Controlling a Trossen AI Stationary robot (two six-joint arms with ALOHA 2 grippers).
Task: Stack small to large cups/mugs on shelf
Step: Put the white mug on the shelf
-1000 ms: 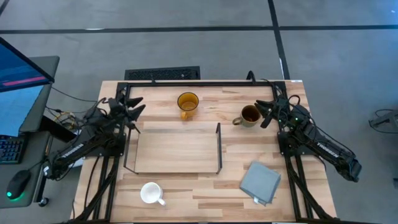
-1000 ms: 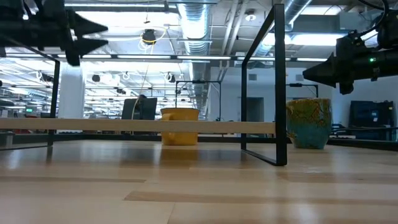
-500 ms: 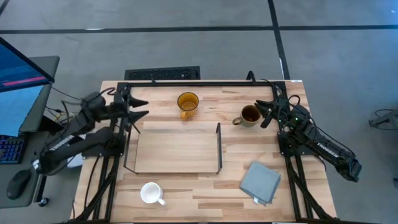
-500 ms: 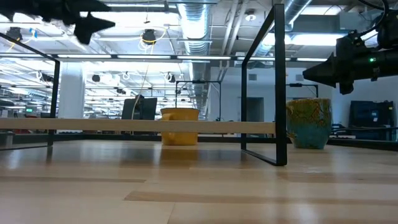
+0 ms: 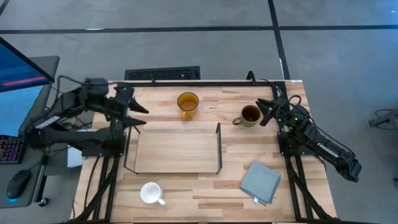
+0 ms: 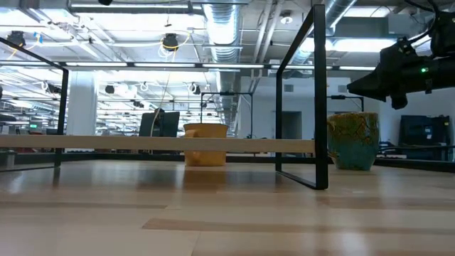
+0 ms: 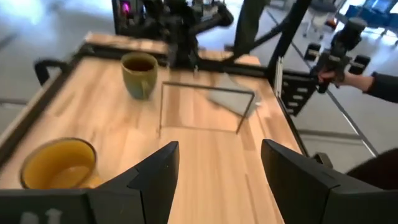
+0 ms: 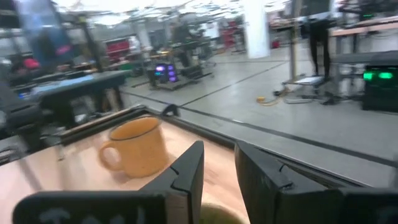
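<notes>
Shelf (image 5: 177, 149) sits mid-bench (image 5: 205, 190), nothing on its board. Left pincer (image 5: 138, 115) hangs above the bench just off shelf's far-left corner, fingers spread wide, gripping nothing. Amber mug (image 5: 187, 103) stands behind shelf's far edge, clear of it. Olive-brown mug (image 5: 249, 115) is off shelf's right end toward the back, handle pointing at shelf; right pincer (image 5: 266, 113) sits just beside that mug on the side away from shelf, fingers a narrow gap apart, holding nothing. White mug (image 5: 151, 193) stands in front of shelf's near edge, toward its left. Grey cloth (image 5: 260, 182) lies off shelf's near-right corner. In left wrist view a person's hand (image 7: 339, 68) holds a dark device beyond the bench.
</notes>
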